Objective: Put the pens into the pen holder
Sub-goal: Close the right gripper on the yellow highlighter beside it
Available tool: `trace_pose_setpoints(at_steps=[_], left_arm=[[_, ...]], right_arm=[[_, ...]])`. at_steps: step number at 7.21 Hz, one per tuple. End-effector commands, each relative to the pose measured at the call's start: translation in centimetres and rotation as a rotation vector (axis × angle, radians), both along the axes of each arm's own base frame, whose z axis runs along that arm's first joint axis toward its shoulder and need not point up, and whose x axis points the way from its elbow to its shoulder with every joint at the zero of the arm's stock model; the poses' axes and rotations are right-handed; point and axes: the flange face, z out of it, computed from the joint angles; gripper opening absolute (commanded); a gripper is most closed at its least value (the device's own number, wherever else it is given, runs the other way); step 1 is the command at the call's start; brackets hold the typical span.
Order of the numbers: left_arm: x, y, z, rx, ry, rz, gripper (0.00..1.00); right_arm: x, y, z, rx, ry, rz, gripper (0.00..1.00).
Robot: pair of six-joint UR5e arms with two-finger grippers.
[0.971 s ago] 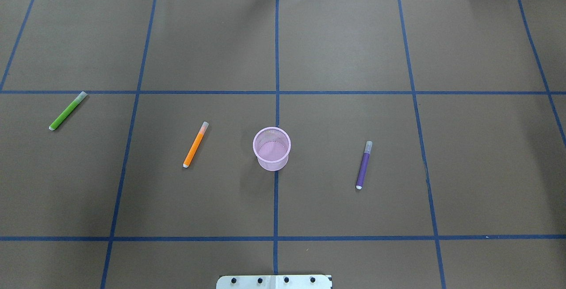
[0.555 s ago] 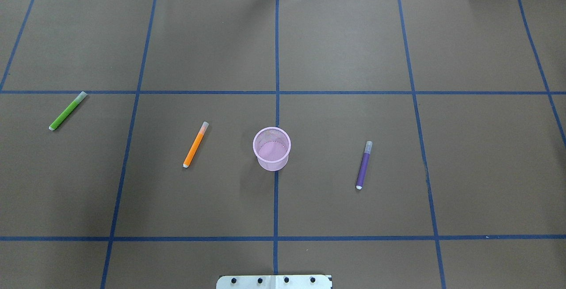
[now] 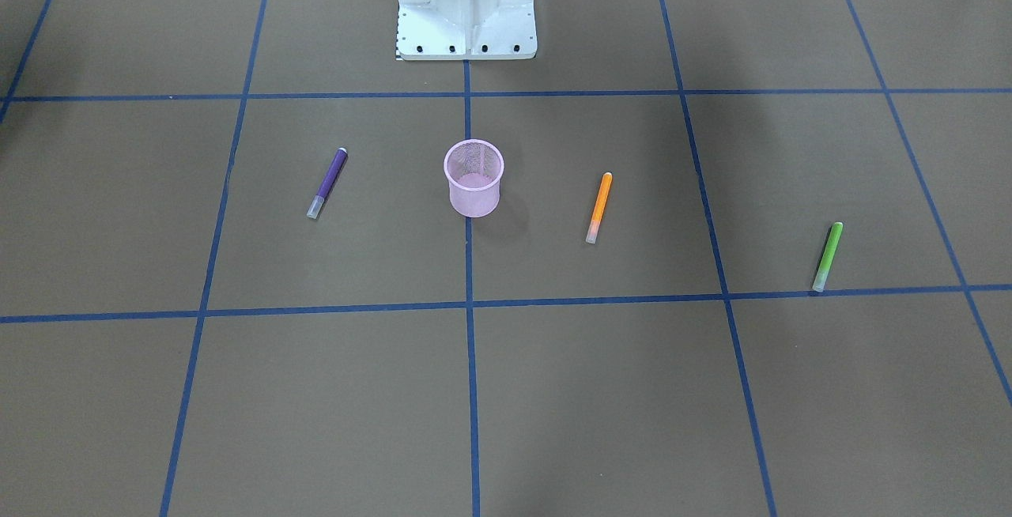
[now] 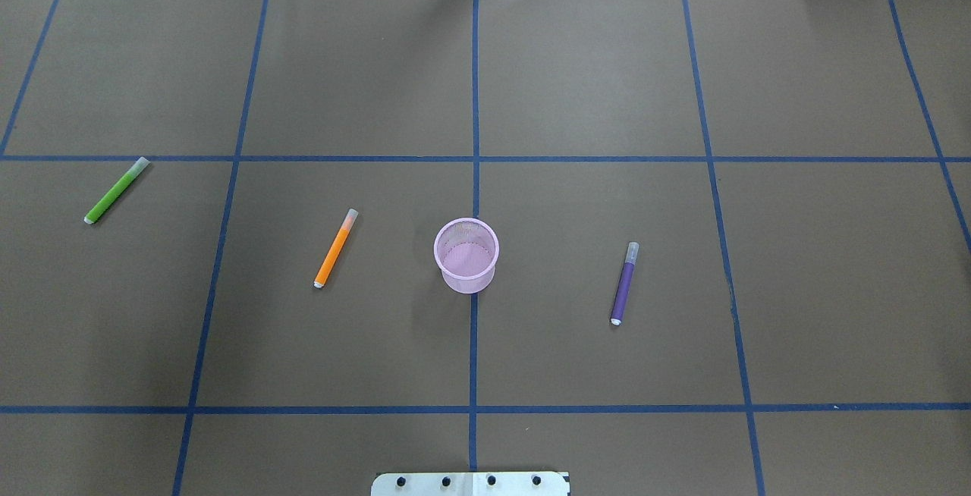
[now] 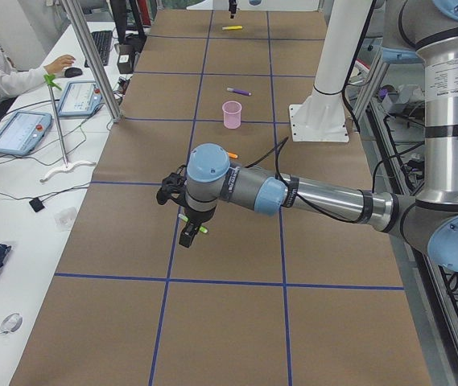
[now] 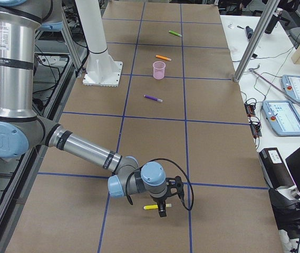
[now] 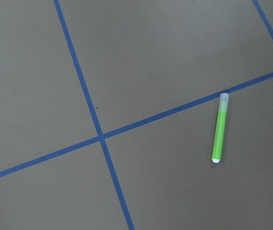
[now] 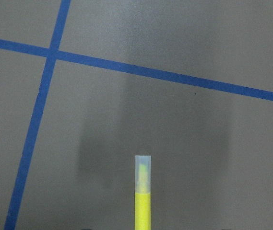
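Brown-paper table (image 4: pixel 592 64) w/ blue tape grid (image 4: pixel 475 102). Holder (image 4: pixel 466 255) upright at centre, on mid tape line. Orange pen (image 4: pixel 335 248) lies near on its left, green pen (image 4: pixel 116 190) further left, purple pen (image 4: pixel 624 284) to right; all flat, apart from holder. L gripper (image 5: pixel 186 237) hangs near green pen. R gripper (image 6: pixel 163 212) by yellow pen (image 6: pixel 154 207) at far right end. Both claws' state: open.

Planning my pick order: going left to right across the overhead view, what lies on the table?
green pen → orange pen → pen holder → purple pen
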Motion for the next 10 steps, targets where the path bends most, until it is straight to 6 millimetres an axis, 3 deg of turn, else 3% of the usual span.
trace_pose_setpoints(at_steps=[1,4,10], left_arm=[[0.0,0.2,0.2,0.011,0.000,0.000,1.00],[0.0,0.1,0.1,0.014,-0.001,-0.001,1.00],[0.0,0.2,0.1,0.014,0.000,0.000,1.00]], right_arm=[[-3.5,-1.0,0.7,0.008,0.022,-0.024,0.85],[-3.5,0.1,2.6,-0.030,0.021,-0.028,0.63],[-3.4,1.4,4.5,-0.052,0.006,-0.032,0.49]])
